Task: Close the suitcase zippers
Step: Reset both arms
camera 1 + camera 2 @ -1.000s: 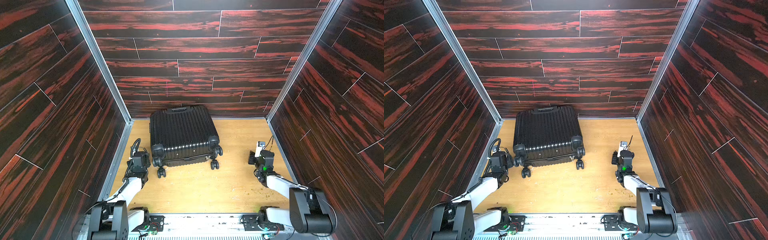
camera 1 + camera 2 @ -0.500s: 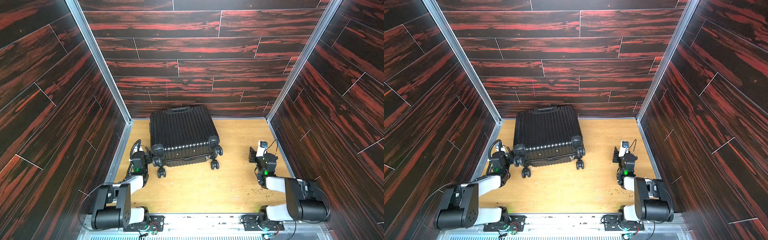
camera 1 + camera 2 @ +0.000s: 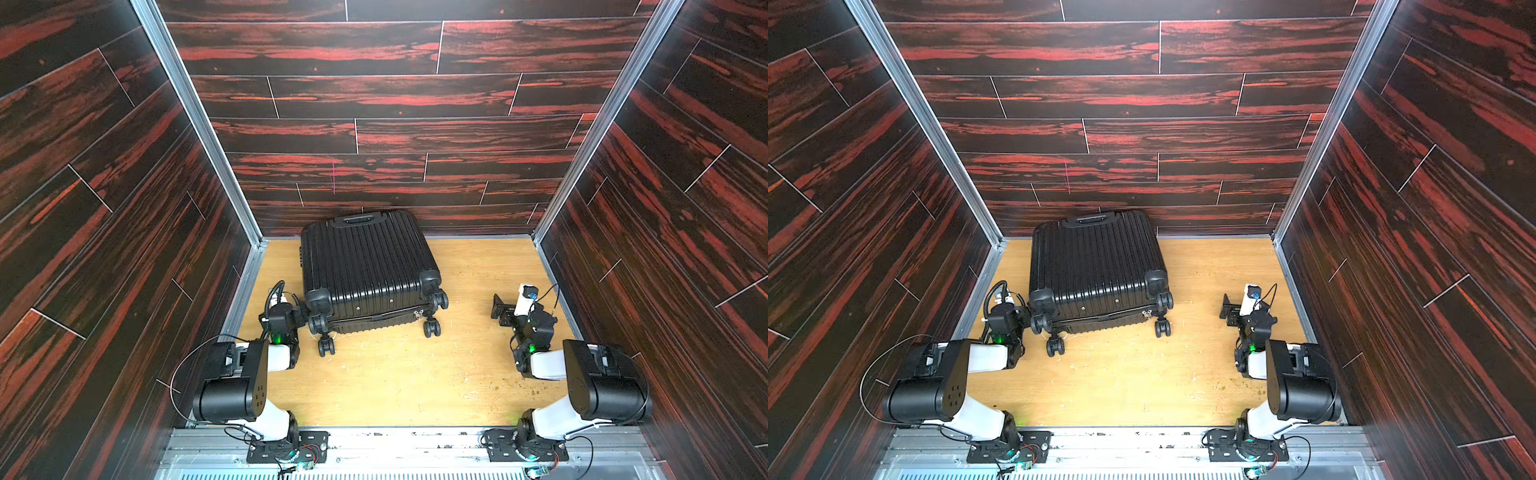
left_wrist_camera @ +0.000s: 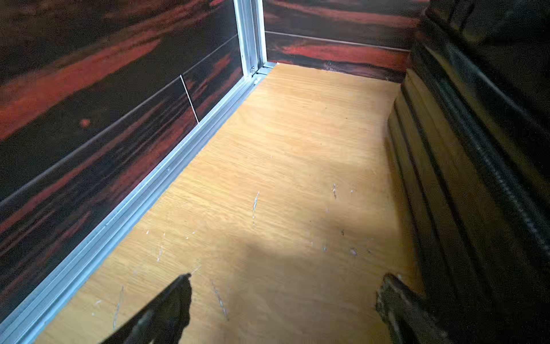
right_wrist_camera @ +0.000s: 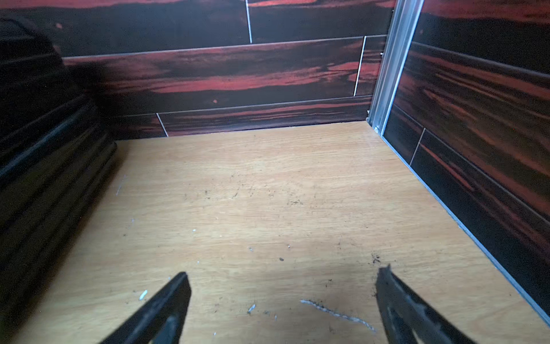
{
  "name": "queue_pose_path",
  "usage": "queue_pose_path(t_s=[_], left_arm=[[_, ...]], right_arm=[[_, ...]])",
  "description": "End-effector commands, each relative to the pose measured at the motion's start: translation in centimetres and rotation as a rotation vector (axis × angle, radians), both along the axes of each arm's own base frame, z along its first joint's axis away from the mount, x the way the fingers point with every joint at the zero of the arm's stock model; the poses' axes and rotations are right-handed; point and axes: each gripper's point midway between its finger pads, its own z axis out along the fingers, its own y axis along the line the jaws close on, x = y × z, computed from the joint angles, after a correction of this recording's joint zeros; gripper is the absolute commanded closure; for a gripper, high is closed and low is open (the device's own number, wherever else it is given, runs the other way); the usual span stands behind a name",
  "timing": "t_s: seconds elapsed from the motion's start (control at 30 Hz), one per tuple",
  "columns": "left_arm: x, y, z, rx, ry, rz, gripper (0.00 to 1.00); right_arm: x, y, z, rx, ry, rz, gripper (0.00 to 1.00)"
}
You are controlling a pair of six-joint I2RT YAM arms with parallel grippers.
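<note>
Hanging wide and empty, left gripper (image 4: 284,300) and right gripper (image 5: 282,297) flank the suitcase (image 3: 365,257); the zippers (image 3: 419,314), pulls seemingly at its five o'clock corner, need a low pinch.

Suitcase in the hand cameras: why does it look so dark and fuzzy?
Left wrist view: the suitcase sits right beside the lens, so it is blurry, its ribs mirroring the yellow floor. Right wrist view: it is shaded and soft too. In both top views its ribs look sharp.

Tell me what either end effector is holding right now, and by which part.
Nothing is held. The left end effector and right end effector are both open, with only bare floor between the jaws.
</note>
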Motion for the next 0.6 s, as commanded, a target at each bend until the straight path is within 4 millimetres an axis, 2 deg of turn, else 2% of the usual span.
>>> queue_pose_path(t_s=[0.0,0.57], left_arm=[[0.95,-1.13,1.76,-0.007,-0.047,-0.042,0.0],[1.01,-1.16,1.78,-0.007,-0.046,-0.044,0.0]], right_arm=[[0.33,-0.17,0.03,0.008,-0.004,-0.005,0.01],[0.33,-0.14,0.06,0.007,-0.005,-0.004,0.01]])
